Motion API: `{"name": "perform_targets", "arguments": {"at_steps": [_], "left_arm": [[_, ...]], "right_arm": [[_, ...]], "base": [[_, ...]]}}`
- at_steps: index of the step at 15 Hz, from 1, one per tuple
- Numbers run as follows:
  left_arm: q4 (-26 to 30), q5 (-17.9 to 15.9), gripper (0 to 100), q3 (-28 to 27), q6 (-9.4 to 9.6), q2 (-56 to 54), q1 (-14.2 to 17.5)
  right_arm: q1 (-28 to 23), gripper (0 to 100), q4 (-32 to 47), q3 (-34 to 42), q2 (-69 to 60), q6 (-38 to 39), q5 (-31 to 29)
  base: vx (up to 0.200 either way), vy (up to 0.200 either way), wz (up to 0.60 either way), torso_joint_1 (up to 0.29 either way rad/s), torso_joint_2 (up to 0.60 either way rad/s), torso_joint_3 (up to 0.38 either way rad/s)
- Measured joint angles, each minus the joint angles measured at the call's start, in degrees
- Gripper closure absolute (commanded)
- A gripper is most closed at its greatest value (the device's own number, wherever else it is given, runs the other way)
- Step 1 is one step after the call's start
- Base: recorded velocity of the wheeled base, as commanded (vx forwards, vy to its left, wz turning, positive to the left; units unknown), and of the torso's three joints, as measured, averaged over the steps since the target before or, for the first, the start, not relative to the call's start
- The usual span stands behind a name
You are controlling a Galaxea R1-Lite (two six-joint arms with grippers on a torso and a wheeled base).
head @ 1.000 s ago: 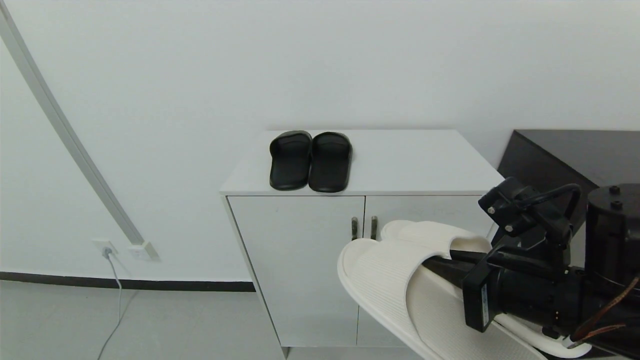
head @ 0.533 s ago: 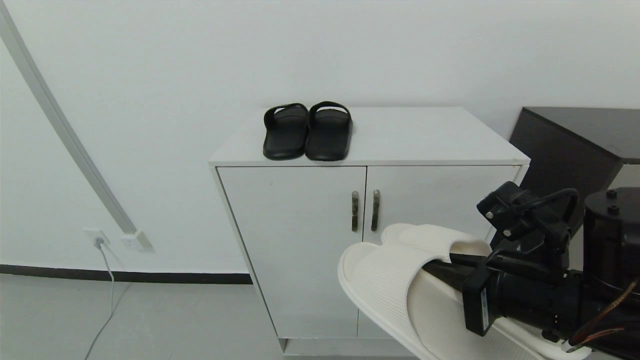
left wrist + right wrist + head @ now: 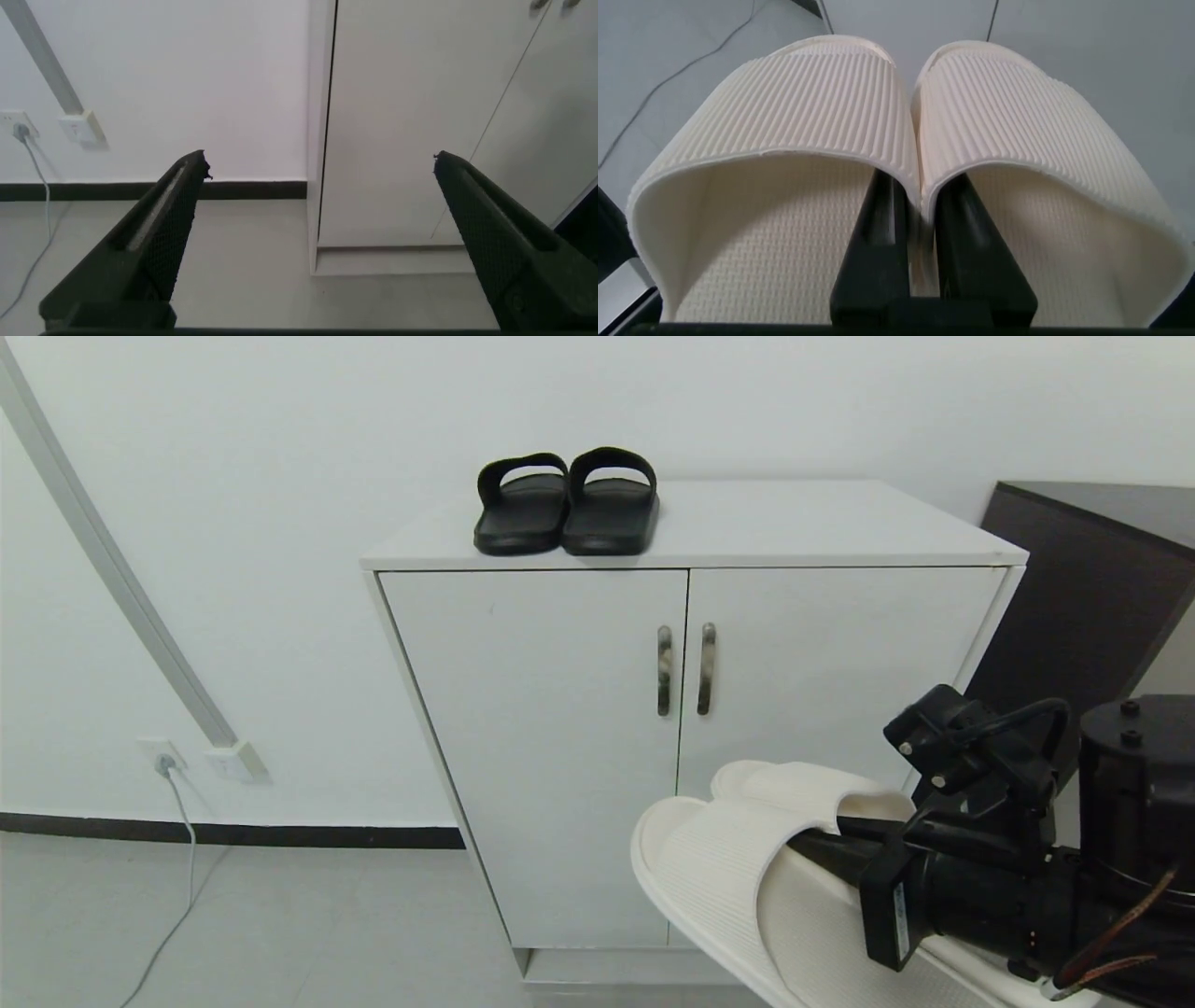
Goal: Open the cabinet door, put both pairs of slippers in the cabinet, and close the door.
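Right claw (image 3: 826,845) – lower right of frame, one finger inside each of white slippers (image 3: 719,859), pinched tight on their touching inner walls, toes toward cabinet (image 3: 803,518). Both cabinet doors (image 3: 551,728) shut, handles (image 3: 664,670) side by side at centre. Black slippers (image 3: 567,509) paired on cabinet top, upper centre. Left claw (image 3: 320,163) spread wide, gripping nothing — low, facing cabinet's bottom corner and floor (image 3: 243,252).
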Motion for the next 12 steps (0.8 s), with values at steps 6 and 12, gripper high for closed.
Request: {"name": "perform_targets", "arguments": {"at_steps": [6, 12], "left_arm": [[-0.1, 1.0, 0, -0.1, 0.67, 0.0, 0.0], [1.1, -2.5, 0, -14.8, -4.56, 6.8, -0.5]], "right_arm": [[-0.1, 100, -2.6, 1.8, 0.2, -1.3, 0.0], [0.0, 100, -2.6, 2.3, 0.3, -1.4, 0.0]], "base": [[0.000, 0.000, 0.00, -0.060, 0.45, 0.381], [0.000, 0.000, 0.00, -0.004, 0.12, 0.130]]}}
